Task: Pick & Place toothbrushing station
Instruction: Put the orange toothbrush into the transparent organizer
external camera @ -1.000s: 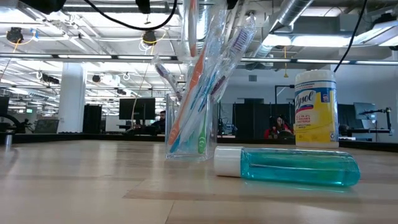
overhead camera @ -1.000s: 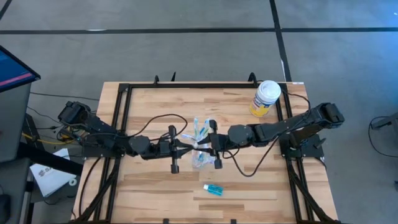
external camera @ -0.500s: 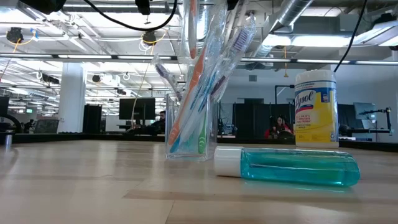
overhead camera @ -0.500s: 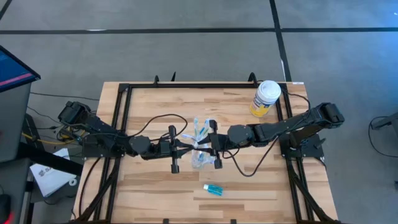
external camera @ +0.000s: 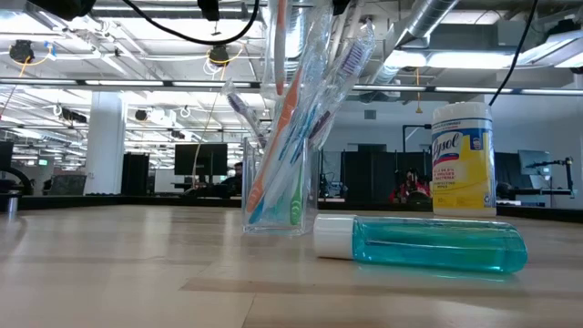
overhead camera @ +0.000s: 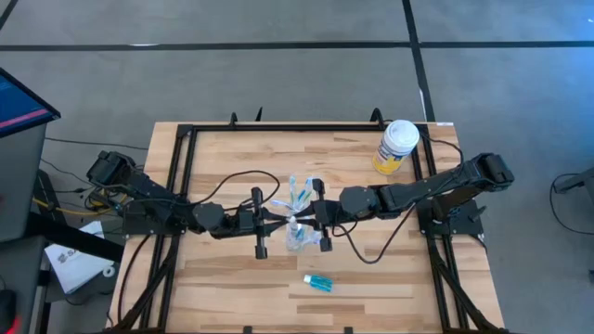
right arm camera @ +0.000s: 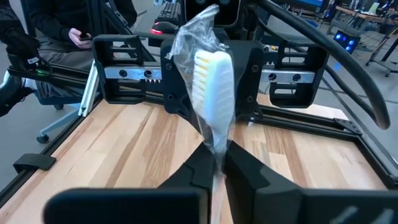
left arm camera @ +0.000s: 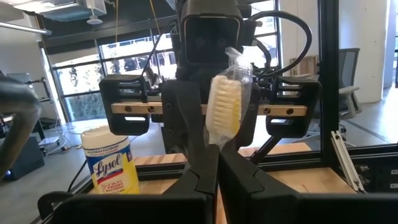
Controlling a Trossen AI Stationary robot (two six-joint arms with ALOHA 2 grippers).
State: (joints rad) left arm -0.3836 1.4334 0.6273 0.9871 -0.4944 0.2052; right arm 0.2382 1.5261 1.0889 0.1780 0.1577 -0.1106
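Nearest the front edge of the worktop (overhead camera: 232, 288), at about six o'clock, the little blue tube (overhead camera: 317, 282) with its white cap lies on its side, untouched and well apart from both arms. Just beyond it, at the middle of the boards, stands the clear tumbler (external camera: 279, 196) with its sheaf of wrapped toothbrushes (external camera: 296, 118) leaning out of the top, orange, blue and green handles among them. Right over that tumbler the two arms meet nose to nose: the left pincer (left arm camera: 217, 163) comes in from nine o'clock with its fingers pressed together, and the right pincer (right arm camera: 216, 160) from three o'clock is pinched on the neck of a white-bristled brush in its plastic sleeve (right arm camera: 208, 78). From the left wrist view a wrapped brush head rises just past the left fingers too, but I cannot say whether they grip it. My reading is that a single brush is being worked over the tumbler, either lifted out or fed in; which of the two I cannot tell. The next move, I'd judge, is for the left pincer to open and back away to the left, leaving the brush with the right one. Farther back, at one o'clock, a yellow wipes canister (overhead camera: 397, 147) with a white lid stands by the black frame (overhead camera: 278, 126). Beyond is grey floor and an open office with monitors and bright ceiling lights.
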